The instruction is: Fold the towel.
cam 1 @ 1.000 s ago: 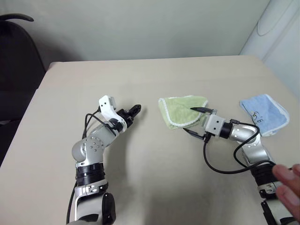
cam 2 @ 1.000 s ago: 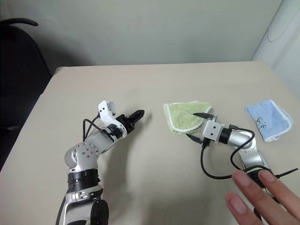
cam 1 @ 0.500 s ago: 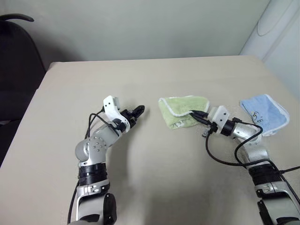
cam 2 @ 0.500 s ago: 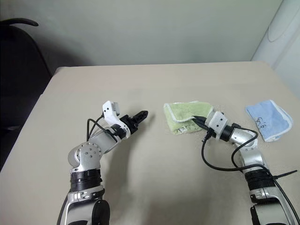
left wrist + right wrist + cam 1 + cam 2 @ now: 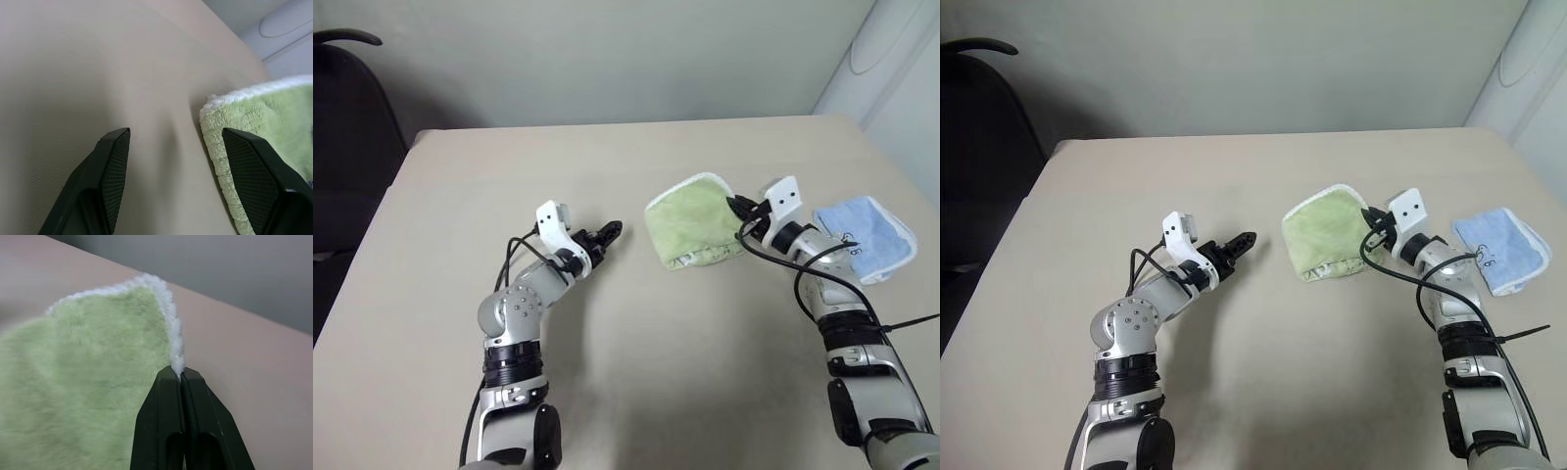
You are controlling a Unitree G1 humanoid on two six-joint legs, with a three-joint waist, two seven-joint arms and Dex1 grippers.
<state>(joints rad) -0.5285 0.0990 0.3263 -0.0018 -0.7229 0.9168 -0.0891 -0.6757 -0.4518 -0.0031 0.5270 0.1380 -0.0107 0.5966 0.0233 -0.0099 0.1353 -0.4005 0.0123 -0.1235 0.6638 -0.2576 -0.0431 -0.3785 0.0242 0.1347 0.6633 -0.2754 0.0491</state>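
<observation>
The towel (image 5: pixel 690 221), yellow-green with white edging, lies bunched at the middle right of the table, and its right edge is lifted off the surface. My right gripper (image 5: pixel 741 209) is shut on that white edge; the right wrist view shows the edging pinched between the black fingers (image 5: pixel 182 377), with the towel (image 5: pixel 88 382) hanging away from them. My left gripper (image 5: pixel 612 231) hovers open a short way left of the towel, with nothing in it. In the left wrist view, the towel's near corner (image 5: pixel 244 137) lies just ahead of the open fingers.
A smaller light-blue cloth (image 5: pixel 867 237) with white edging lies at the right edge of the beige table (image 5: pixel 607 166), close behind my right forearm. A dark chair (image 5: pixel 342 127) stands beyond the table's left side.
My right gripper closed on the towel's right edge, then moved up and to the right, lifting that edge. A person's hand at the lower right is gone. The left gripper barely moved.
</observation>
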